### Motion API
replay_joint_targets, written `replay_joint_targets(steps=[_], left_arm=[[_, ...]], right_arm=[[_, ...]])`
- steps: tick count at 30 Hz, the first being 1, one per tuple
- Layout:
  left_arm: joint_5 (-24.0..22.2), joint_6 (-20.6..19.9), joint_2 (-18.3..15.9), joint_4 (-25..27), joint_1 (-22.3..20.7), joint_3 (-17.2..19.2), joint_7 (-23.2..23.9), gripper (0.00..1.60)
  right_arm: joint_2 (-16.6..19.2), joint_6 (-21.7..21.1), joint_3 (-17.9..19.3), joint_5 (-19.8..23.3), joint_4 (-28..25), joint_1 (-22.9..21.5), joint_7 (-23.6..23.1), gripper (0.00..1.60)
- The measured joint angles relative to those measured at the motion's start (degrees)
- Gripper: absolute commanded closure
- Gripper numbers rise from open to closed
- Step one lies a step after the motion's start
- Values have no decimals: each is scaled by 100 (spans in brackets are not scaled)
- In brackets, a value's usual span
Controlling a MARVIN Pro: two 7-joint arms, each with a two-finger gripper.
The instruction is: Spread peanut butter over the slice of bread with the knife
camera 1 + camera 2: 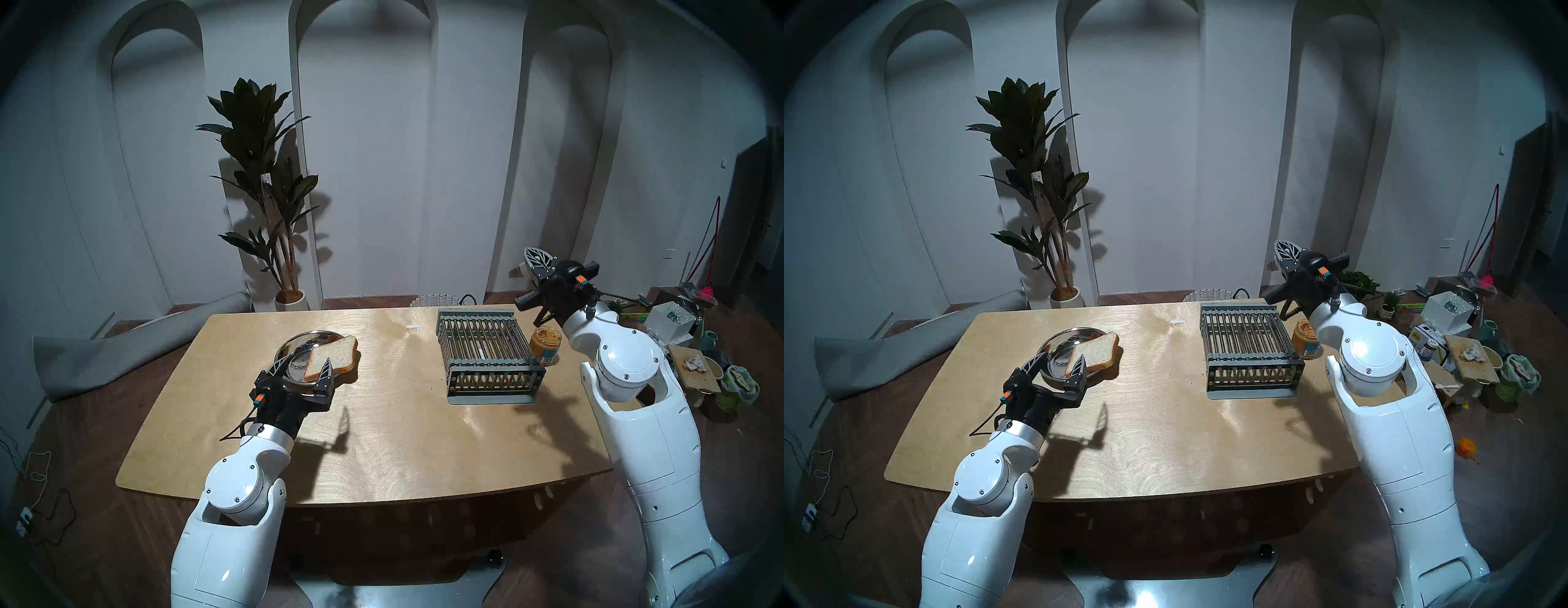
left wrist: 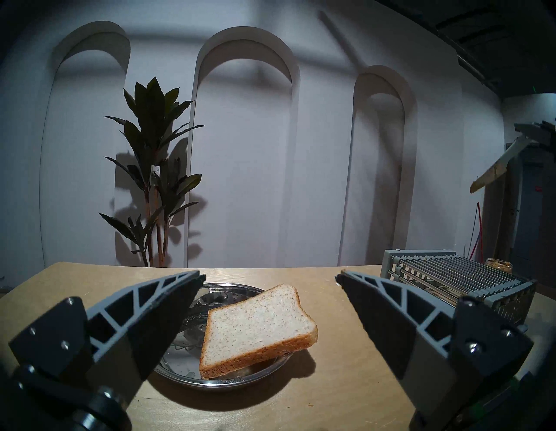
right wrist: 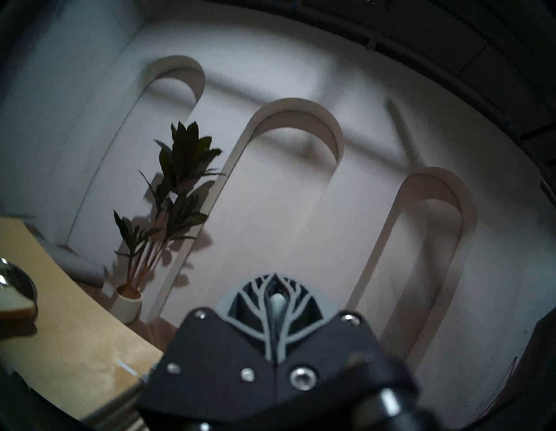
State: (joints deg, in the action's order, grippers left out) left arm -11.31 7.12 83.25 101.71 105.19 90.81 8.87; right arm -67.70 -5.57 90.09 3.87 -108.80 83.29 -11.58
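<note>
- Slice of bread (image 2: 258, 325) lies bare, half on the steel plate (image 2: 222, 381); spreading not begun.
- Left hand (image 2: 267, 278) wide open, empty, near it.
- Right hand (image 3: 275, 301) clamps the knife (image 2: 498, 168), blade smeared tan, raised above the peanut butter jar (image 1: 545, 343).

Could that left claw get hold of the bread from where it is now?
Probably yes. The left claw is open, facing the bread, which juts over the plate's rim with nothing between them.
</note>
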Motion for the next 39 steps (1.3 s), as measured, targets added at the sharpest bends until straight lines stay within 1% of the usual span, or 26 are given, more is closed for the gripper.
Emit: replay_joint_targets(steps=[1, 5, 9, 11, 13, 15, 17, 19, 20, 23, 24, 25, 28, 31, 39], left_arm=[[6, 0, -3, 6, 0, 22, -21, 0], [37, 0, -11, 30, 5, 83, -90, 0], [92, 1, -35, 49, 17, 175, -176, 0], [113, 1, -49, 52, 20, 214, -209, 0], [138, 2, -68, 57, 22, 274, -249, 0], [153, 3, -88, 57, 21, 323, -277, 0], [168, 3, -107, 56, 16, 368, -301, 0], [187, -1, -139, 46, 4, 423, -322, 0], [190, -3, -148, 42, 0, 437, -325, 0], [198, -30, -202, 8, -45, 514, -335, 0], [198, -38, -211, -2, -56, 525, -335, 0], [198, -65, -233, -26, -87, 551, -334, 0], [183, -163, -276, -88, -166, 593, -309, 0], [48, -399, -341, -239, -358, 690, -233, 0], [-389, -928, -485, -464, -748, 870, 45, 0]], right_arm=[[-81, -122, -65, 159, -103, -21, -38, 160], [-308, -537, -242, 559, -337, -66, -71, 160], [-574, -1038, -500, 1023, -425, -149, 81, 160], [-688, -1253, -608, 1231, -427, -191, 191, 160], [-840, -1546, -725, 1538, -428, -259, 346, 160], [-954, -1751, -791, 1790, -425, -319, 446, 160], [-1064, -1933, -829, 2053, -410, -382, 559, 160], [-1213, -2140, -856, 2426, -359, -476, 715, 160], [-1250, -2191, -859, 2519, -340, -500, 748, 160], [-1461, -2430, -839, 3067, -116, -635, 957, 160], [-1497, -2462, -826, 3155, -65, -654, 991, 160], [-1579, -2524, -791, 3362, 62, -694, 1065, 160], [-1733, -2575, -702, 3763, 313, -741, 1154, 160], [-2008, -2581, -491, 4483, 754, -776, 1283, 160], [-2425, -2528, -165, 5506, 1518, -837, 1364, 160]])
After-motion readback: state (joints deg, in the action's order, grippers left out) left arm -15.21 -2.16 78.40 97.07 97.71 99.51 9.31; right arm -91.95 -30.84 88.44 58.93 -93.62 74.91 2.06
